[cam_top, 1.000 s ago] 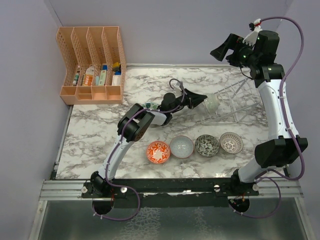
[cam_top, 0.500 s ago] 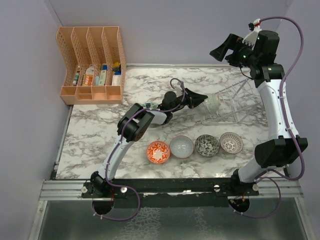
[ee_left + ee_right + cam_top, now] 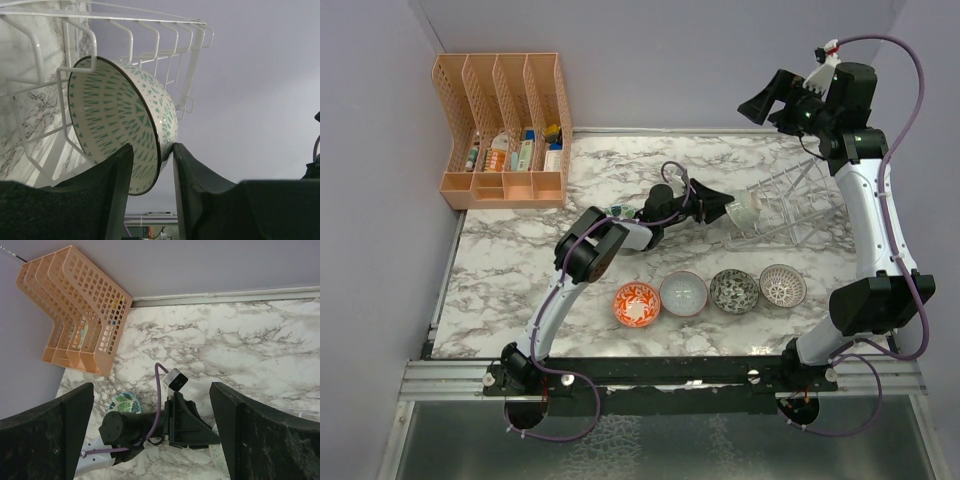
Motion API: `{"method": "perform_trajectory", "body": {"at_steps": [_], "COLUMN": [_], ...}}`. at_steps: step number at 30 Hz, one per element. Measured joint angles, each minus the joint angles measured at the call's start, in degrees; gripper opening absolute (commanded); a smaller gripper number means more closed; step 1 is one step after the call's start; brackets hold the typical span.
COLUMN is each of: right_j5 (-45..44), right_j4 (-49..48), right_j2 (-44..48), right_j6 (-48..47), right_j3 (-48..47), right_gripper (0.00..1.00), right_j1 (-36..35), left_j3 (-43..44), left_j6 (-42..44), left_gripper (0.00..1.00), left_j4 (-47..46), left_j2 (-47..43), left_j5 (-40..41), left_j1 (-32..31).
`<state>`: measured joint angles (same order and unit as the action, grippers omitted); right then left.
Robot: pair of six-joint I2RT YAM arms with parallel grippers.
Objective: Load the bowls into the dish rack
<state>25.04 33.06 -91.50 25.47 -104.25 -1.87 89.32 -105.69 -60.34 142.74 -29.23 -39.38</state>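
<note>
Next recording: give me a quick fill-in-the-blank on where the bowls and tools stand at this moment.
1. The dish rack holds ___ bowl, the green-patterned bowl, with the left tool astride its rim.
2. ___ bowls sit in a row on the table nearest the arm bases.
3. The leftmost bowl of that row is ___.
4. The right tool hangs high with jaws ___.
Missing words: one; four; red-orange; open.
</note>
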Motion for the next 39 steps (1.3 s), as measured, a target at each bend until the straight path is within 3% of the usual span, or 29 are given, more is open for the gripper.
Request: {"method": "perform_trajectory", "body": {"at_steps": [16,25,39], "right_j5": [0.5,1.2,1.7], "right_j4": [-0.2,-0.7,-1.1], "right_j2": [0.0,0.0,0.0], "right_j6": [0.0,0.2,0.3], "right_j3": [1.5,1.5,1.5], "right_gripper": [1.0,1.0,1.0], "right_j1": [0.0,0.0,0.0], "left_j3": [-1.7,3.5,4.4], "left_j6": [6.8,10.0,13.2], "left_gripper": [0.48,0.53,0.76], "left_j4": [9.8,16.7,22.5], "left_j2": [-3.5,-3.7,-5.9], "left_j5": [-2.3,-3.0,-4.0], "left_j1": [1.6,1.7,1.7]}}
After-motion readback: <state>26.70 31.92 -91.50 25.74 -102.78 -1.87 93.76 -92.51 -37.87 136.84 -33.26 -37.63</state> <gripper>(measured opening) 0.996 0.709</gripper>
